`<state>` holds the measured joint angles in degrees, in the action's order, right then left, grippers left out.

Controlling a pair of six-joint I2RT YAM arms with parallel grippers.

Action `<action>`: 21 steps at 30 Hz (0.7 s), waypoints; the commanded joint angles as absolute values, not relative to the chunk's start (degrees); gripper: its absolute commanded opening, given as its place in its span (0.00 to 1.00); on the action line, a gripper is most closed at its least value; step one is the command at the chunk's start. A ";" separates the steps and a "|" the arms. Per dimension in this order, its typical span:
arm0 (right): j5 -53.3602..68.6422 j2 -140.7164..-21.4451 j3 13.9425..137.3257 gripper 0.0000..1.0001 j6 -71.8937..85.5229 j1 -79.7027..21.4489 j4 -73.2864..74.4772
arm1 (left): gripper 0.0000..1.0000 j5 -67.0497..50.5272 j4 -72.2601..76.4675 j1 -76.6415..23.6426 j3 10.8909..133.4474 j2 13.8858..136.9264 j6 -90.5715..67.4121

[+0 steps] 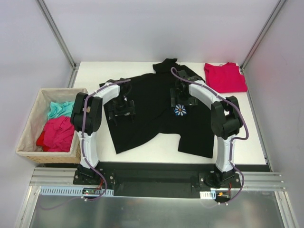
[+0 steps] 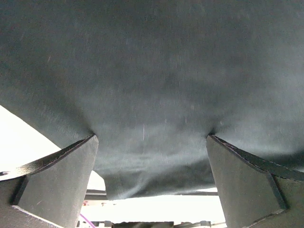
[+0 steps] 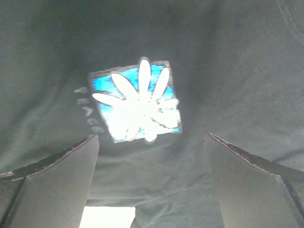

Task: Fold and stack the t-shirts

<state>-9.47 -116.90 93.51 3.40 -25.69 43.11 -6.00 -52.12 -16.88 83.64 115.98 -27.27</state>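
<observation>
Woven basket (image 1: 27, 124) at 9 o'clock, off the table edge, holds a teal cloth (image 1: 61, 109) and a pink cloth (image 1: 59, 134) with some red beneath. White table (image 1: 142, 154), pale grey walls, metal frame posts. Black t-shirt (image 1: 152, 121) is spread at centre, with a flower emblem (image 1: 180, 110). Red t-shirt (image 1: 225, 77) lies folded at 1 o'clock. Left gripper (image 1: 121, 111) and right gripper (image 1: 179, 97) are both spread wide over the black shirt, gripping nothing.
</observation>
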 commanded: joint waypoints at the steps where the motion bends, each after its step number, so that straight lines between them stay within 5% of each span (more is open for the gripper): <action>1: -11.07 -114.88 94.66 0.97 3.34 -25.22 43.51 | 0.99 -6.85 -52.64 -16.96 85.95 120.75 -28.04; 21: -11.42 -112.59 93.51 0.97 2.64 -25.22 42.98 | 0.99 -3.52 -65.81 -6.69 118.72 137.45 -25.67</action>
